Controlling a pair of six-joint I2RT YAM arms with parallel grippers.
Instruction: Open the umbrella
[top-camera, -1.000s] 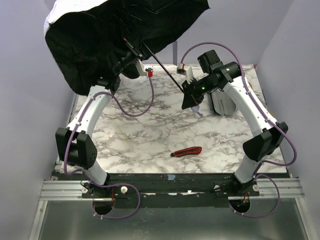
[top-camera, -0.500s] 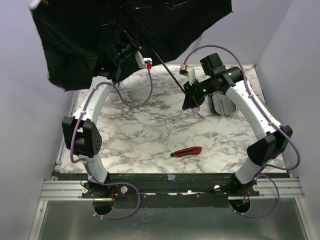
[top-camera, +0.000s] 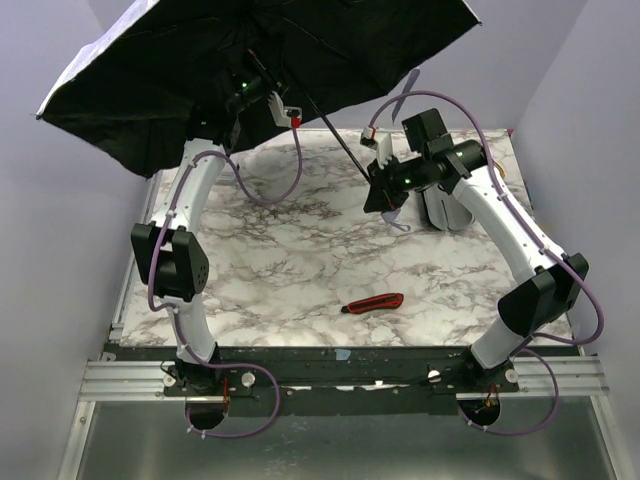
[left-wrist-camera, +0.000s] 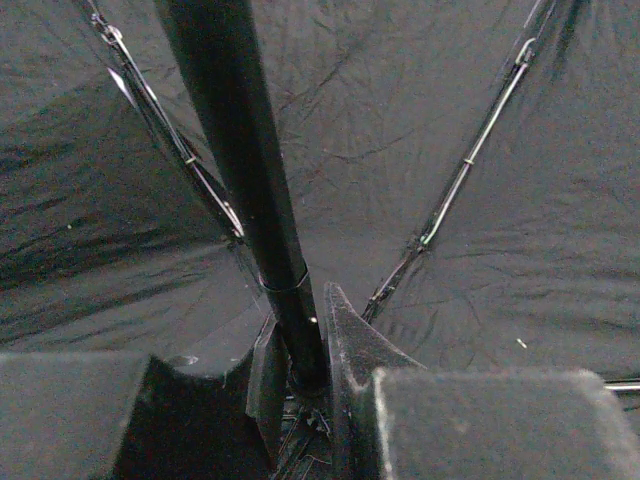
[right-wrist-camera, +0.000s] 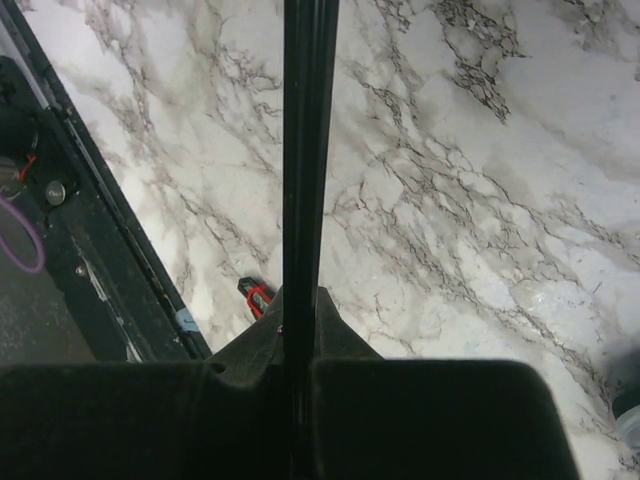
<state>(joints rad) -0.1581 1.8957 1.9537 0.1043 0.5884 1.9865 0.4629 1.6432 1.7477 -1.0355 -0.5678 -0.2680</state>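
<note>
Umbrella (top-camera: 250, 60): the canopy, slack and bunched a second ago, is now spread taut over the table's (top-camera: 300, 250) far-left corner. Left end effector (left-wrist-camera: 300, 340) is clamped on the upper shaft (top-camera: 338, 145). Right end effector (right-wrist-camera: 300, 318) grips its lower end. Opening judged essentially complete; latch unconfirmed.

The spread black underside of the folding umbrella (top-camera: 150, 70) roofs the far left corner and closes off the space above it. Its thin black shaft (top-camera: 340, 145) slants across the far middle as a bar between the left gripper (left-wrist-camera: 300, 345) and the right gripper (right-wrist-camera: 300, 310), both clamped on it. A grey fabric pouch (top-camera: 445, 208) fills the far right. The white marble tabletop (top-camera: 280, 270) lies open through the middle and near side, save a small red-and-black utility knife (top-camera: 372, 302) right of centre.
</note>
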